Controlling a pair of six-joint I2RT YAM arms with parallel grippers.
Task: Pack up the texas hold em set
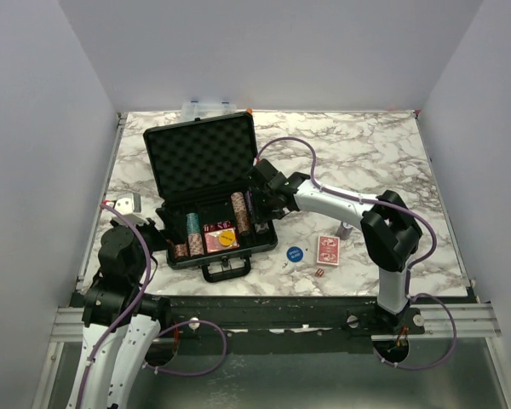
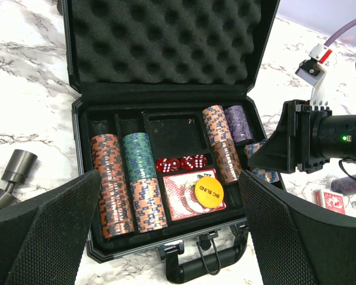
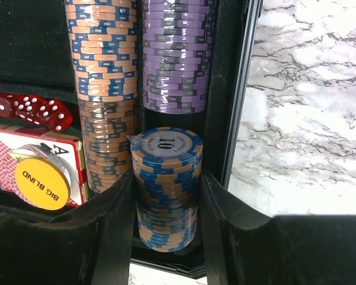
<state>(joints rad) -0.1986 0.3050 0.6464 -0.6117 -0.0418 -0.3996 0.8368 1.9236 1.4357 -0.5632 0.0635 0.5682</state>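
Note:
The black briefcase (image 1: 200, 158) lies open at centre left, foam lid up. Its tray holds several chip stacks (image 2: 110, 184), a red-backed deck (image 2: 177, 196) under a yellow "BIG BLIND" button (image 2: 208, 193), and red dice (image 2: 181, 163). My right gripper (image 3: 166, 196) is at the case's right end, partly open around a blue-and-tan chip stack (image 3: 165, 145) standing in the rightmost slot, below the purple stack (image 3: 175, 59). My left gripper (image 2: 169, 202) is open and empty, raised at the case's left end. On the table lie a blue round button (image 1: 294, 253), a second red-backed deck (image 1: 327, 250) and tiny red dice (image 1: 319, 273).
A clear plastic box (image 1: 209, 108) stands behind the case lid at the table's back edge. A small grey cylinder (image 1: 345, 230) stands right of the case, near the right arm. A grey cylindrical tool (image 2: 18, 169) lies left of the case.

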